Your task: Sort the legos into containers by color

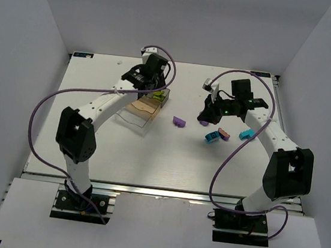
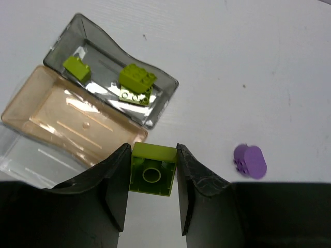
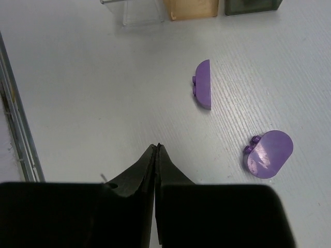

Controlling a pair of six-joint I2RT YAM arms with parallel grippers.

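Observation:
My left gripper (image 2: 153,150) is shut on a lime green lego (image 2: 152,170), held above the table just beside the near corner of the orange container (image 2: 67,116). The smoky grey container (image 2: 106,64) beyond it holds three lime legos (image 2: 76,68) (image 2: 136,83). The clear container (image 2: 20,155) adjoins the orange one. My right gripper (image 3: 156,147) is shut with nothing in it, above bare table. Two purple legos (image 3: 204,84) (image 3: 269,153) lie ahead of it and to its right.
Two cyan legos (image 1: 212,136) (image 1: 246,134) and a small pinkish piece (image 1: 223,133) lie right of centre, close to the right arm. A purple lego (image 1: 179,121) sits mid-table. The table's metal rail (image 3: 15,124) runs along the left of the right wrist view.

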